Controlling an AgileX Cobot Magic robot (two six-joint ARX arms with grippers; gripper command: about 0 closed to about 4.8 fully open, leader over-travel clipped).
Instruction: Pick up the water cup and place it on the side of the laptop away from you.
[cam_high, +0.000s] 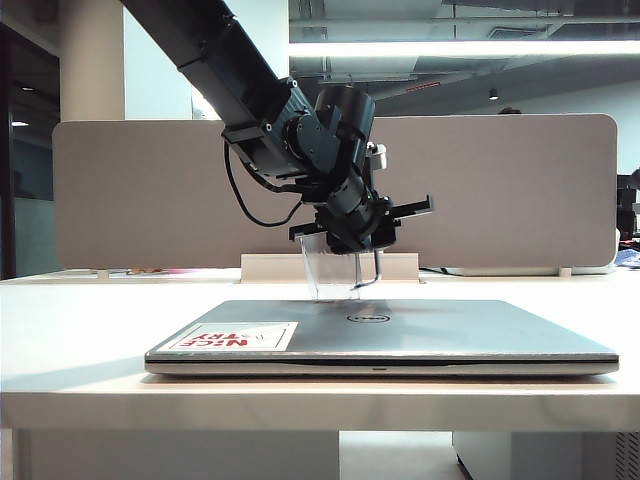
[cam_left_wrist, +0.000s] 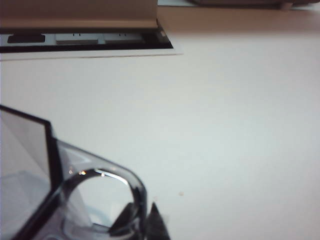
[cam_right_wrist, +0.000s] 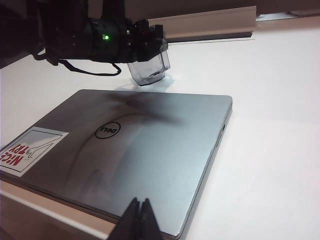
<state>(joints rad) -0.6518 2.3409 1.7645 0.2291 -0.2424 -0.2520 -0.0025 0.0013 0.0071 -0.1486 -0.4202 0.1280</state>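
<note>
Left arm comes in from the upper left of the exterior view, slanting down over the table, wrist bent so the left gripper (cam_high: 350, 243) points nearly level toward the far side, beyond the far edge of the laptop (cam_high: 400, 335). Its black crossbar sits roughly level above the water cup (cam_high: 330, 268). The gripper is at the cup's handle; the fingers are nearly shut on the handle at the cup's side, but whether they press on the wall or stand just clear of it cannot be told. In the left wrist view the cup's rim (cam_left_wrist: 100, 187) fills the near corner, with a dark fingertip (cam_left_wrist: 155, 225) on each side of the handle's bar and bare table (cam_left_wrist: 225, 125) beyond. The cup is clear with a faint grey tint, walls straight and tapering toward the base, a thin dark handle hanging down one side in the exterior view. It stands on or just above the table behind the laptop, on the side away from the camera, upright or nearly so; contact of the base with the table cannot be confirmed. In the right wrist view the cup (cam_right_wrist: 149, 70) shows just past the laptop's far edge (cam_right_wrist: 150, 145), under the black left gripper (cam_right_wrist: 145, 42). Laptop is closed, silver lid up, round logo near the middle, white-and-red sticker (cam_high: 235, 337) at the near left corner. Right gripper (cam_right_wrist: 140, 220) shows only in its own wrist view, fingertips pressed together with nothing between them, over the laptop's near edge.
</note>
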